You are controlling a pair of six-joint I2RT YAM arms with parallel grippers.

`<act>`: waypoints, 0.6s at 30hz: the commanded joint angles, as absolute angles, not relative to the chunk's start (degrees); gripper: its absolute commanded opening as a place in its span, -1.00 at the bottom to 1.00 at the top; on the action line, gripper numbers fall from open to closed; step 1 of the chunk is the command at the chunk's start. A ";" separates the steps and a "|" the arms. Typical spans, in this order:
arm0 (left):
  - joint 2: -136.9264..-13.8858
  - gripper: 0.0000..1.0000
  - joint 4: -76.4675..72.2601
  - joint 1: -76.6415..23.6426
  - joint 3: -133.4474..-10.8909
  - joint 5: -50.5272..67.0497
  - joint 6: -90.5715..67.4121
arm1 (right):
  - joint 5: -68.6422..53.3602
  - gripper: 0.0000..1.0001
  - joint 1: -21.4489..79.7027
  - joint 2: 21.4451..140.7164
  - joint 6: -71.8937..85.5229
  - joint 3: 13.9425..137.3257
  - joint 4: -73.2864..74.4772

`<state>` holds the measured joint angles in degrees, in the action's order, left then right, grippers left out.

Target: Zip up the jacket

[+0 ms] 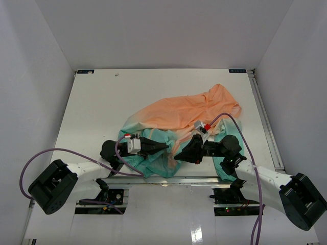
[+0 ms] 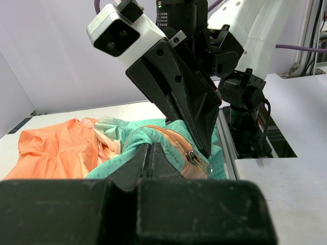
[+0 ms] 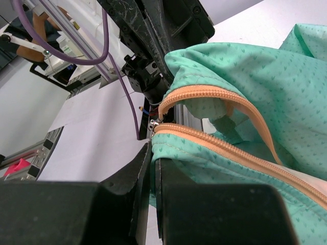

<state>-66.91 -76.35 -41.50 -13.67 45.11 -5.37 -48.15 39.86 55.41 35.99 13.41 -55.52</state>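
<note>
Left pincer (image 1: 165,147) and right pincer (image 1: 177,156) meet nose to nose at the bench's (image 1: 102,102) near edge, each clamped tight on the jacket's (image 1: 184,115) teal hem, and this thin, light fabric looks floppy and slippery, so the stiffer orange zipper tape (image 3: 214,94) beside the slider (image 2: 197,160) is the place to grip.

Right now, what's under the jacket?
Only white table shows around the jacket, whose teal end reaches the near edge. The left tool and right tool sit on top of that end. Anything beneath the fabric is covered, so I can't tell.
</note>
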 commanded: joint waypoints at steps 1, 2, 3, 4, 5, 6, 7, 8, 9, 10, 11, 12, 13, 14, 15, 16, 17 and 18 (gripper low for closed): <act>-66.62 -1.00 -84.03 -41.84 -13.35 46.32 -5.10 | -47.71 -0.84 39.73 53.95 36.21 13.09 -58.80; -66.56 -1.00 -84.09 -41.84 -13.23 46.38 -5.10 | -47.47 -0.84 39.73 53.71 36.15 12.97 -58.86; -66.53 -1.00 -84.51 -41.84 -13.11 46.59 -5.06 | -47.05 -0.84 39.73 53.47 36.12 12.85 -58.81; -66.55 -1.00 -85.14 -41.84 -12.96 46.84 -5.05 | -46.56 -0.84 39.73 53.24 36.12 12.75 -58.69; -66.64 -1.00 -85.66 -41.84 -12.63 46.84 -5.33 | -46.32 -0.84 39.73 53.10 36.12 12.74 -58.50; -66.69 -1.00 -86.04 -41.84 -12.40 46.91 -5.55 | -46.12 -0.84 39.71 52.94 36.10 12.72 -58.36; -66.63 -1.00 -86.04 -41.84 -12.39 47.12 -5.62 | -46.05 -0.84 39.64 52.72 36.04 12.66 -58.35; -66.69 -1.00 -86.04 -41.84 -12.32 47.25 -5.62 | -45.98 -0.84 39.64 52.52 36.11 12.66 -58.21; -66.76 -1.00 -86.09 -41.88 -12.31 47.33 -5.67 | -45.87 -0.84 39.64 52.42 36.12 12.66 -58.09; -66.83 -1.00 -86.22 -41.92 -12.27 47.40 -5.74 | -45.76 -0.84 39.64 52.29 36.12 12.69 -57.92; -66.88 -1.00 -86.39 -41.92 -12.22 47.46 -5.80 | -45.70 -0.84 39.64 52.12 36.12 12.74 -57.75; -66.90 -1.00 -86.48 -41.92 -12.23 47.51 -5.84 | -45.67 -0.84 39.62 52.12 36.11 12.73 -57.69; -66.96 -1.00 -86.78 -41.92 -12.29 47.69 -5.95 | -45.55 -0.84 39.56 52.12 36.05 12.67 -57.52; -66.93 -1.00 -86.75 -41.88 -12.26 47.72 -6.02 | -45.45 -0.85 39.55 52.12 36.04 12.70 -57.48; -66.88 -1.00 -86.67 -41.84 -12.22 47.74 -6.06 | -45.35 -0.85 39.55 52.13 36.04 12.74 -57.47; -66.82 -1.00 -86.73 -41.90 -12.22 47.92 -6.06 | -45.29 -0.85 39.55 52.25 36.04 12.68 -57.42; -66.74 -1.00 -86.75 -41.92 -12.22 48.10 -6.06 | -45.21 -0.85 39.50 52.35 36.04 12.66 -57.39; -66.75 -1.00 -86.79 -41.88 -12.18 48.16 -6.11 | -45.09 -0.85 39.42 52.51 36.04 12.74 -57.18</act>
<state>-66.98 -76.36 -41.54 -12.71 46.26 -5.88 -46.20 39.80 53.08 36.01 13.05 -55.44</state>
